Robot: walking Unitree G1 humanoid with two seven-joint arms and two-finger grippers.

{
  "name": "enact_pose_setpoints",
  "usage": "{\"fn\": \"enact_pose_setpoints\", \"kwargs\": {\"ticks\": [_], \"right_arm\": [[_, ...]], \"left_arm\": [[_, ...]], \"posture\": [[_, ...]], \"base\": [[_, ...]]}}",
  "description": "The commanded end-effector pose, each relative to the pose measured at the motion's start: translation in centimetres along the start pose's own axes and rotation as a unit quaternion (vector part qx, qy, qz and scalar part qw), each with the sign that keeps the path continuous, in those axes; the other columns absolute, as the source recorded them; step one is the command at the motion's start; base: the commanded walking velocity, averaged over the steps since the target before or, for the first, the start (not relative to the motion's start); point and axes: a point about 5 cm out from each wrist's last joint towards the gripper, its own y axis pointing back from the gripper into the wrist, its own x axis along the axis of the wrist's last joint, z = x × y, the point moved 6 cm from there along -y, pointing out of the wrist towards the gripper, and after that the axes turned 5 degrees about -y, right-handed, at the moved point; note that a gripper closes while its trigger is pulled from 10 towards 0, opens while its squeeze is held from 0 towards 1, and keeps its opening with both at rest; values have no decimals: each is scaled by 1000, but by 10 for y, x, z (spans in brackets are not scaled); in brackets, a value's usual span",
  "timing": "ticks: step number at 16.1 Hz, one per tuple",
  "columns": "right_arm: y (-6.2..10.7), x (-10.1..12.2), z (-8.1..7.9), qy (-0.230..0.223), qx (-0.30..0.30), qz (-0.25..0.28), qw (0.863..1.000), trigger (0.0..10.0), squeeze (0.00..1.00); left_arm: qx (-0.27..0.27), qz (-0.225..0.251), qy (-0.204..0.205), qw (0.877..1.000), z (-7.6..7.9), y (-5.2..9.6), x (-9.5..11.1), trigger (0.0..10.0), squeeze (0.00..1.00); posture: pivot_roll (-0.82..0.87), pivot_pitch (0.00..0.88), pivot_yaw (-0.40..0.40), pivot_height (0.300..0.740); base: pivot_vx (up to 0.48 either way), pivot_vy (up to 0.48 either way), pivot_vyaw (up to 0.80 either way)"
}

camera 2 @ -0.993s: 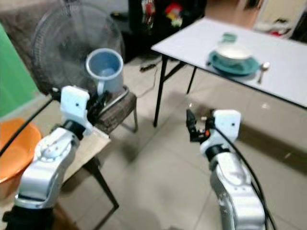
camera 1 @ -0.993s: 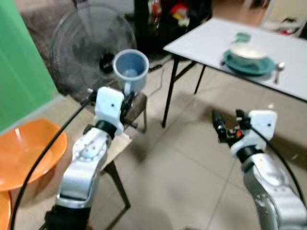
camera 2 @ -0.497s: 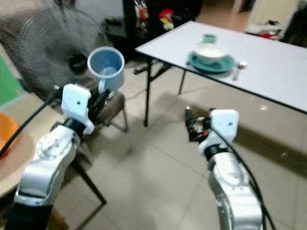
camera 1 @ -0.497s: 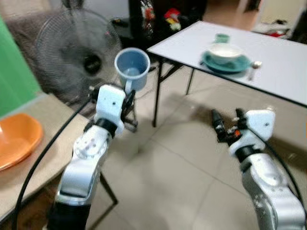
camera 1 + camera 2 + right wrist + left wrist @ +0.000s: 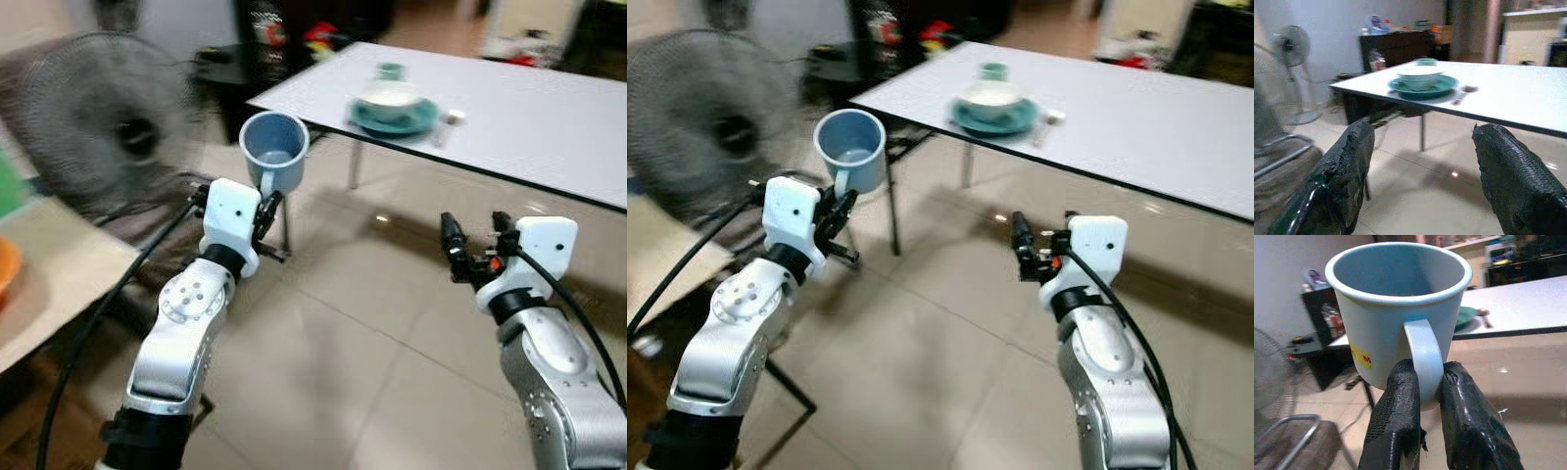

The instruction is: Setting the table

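Note:
My left gripper (image 5: pixel 266 206) is shut on the handle of a light blue mug (image 5: pixel 273 149), held upright in front of me. The left wrist view shows the mug (image 5: pixel 1396 298) with its handle pinched between the black fingers (image 5: pixel 1396 431). My right gripper (image 5: pixel 475 245) stands open and holds nothing, well above the floor. Ahead is a white table (image 5: pixel 549 108) carrying a teal plate (image 5: pixel 394 116) with a white bowl (image 5: pixel 389 95) on it, a small green cup (image 5: pixel 390 70) behind and a spoon (image 5: pixel 451 119) beside. The plate (image 5: pixel 1422 88) and bowl (image 5: pixel 1419 77) also lie beyond the open right fingers.
A standing fan (image 5: pixel 93 113) and a padded stool (image 5: pixel 1293 440) are to my left, beside a wooden surface (image 5: pixel 49 284). A dark shelf unit (image 5: pixel 284 29) stands behind the table. Tiled floor (image 5: pixel 353 333) separates me from the table.
The whole view has swung right and closer: the table now lies nearer and more central, the fan and orange bowl have slid off left. Both grippers have moved a little.

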Motion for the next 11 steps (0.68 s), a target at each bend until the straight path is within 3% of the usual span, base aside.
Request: {"fn": "enact_pose_setpoints", "kwargs": {"ticks": [1, 11], "right_arm": [[0, 6, -1, -5, -1, 8, 1000, 10000, 0], [2, 7, -3, -3, 6, 12, 1000, 10000, 0]], "left_arm": [[9, 3, 2, 1000, -8, -1, 4, 10000, 0], [-2, 10, 10, 1000, -4, -4, 7, 10000, 0]], "posture": [[-16, 0, 55, 740], [-19, 0, 56, 740]], "base": [[0, 0, -800], [0, 0, -771]]}}
